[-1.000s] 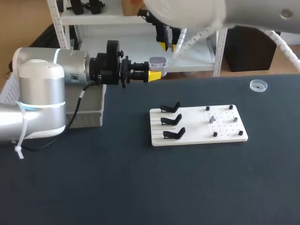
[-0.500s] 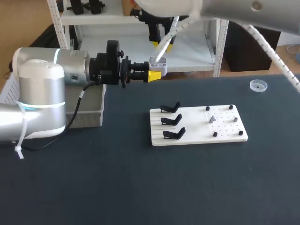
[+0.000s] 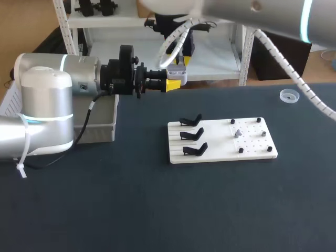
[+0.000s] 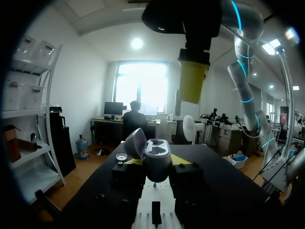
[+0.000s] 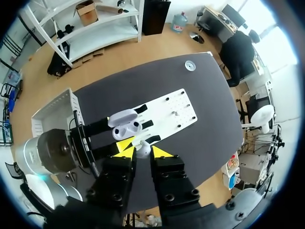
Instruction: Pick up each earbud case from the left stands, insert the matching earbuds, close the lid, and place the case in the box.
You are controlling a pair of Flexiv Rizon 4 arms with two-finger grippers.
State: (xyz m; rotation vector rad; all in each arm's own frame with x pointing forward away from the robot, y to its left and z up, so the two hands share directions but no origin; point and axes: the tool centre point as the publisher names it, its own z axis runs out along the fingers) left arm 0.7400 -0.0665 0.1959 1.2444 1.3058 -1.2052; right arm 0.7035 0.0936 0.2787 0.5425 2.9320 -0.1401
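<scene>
Over the case (image 5: 126,130), right claw (image 5: 142,152) half-hides an earbud (image 5: 142,149).

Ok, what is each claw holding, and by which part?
Left claw: open earbud case, by its base's sides. Right claw: white earbud at its tips; part unclear.

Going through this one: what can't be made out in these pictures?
Head view: earbud in the right gripper, hidden by that arm's hose.
Head view: box interior, mostly behind the left arm.
Right wrist view: earbud case sockets, too small to tell filled or empty.
Head view: small pieces on the white board, too small to identify.
</scene>
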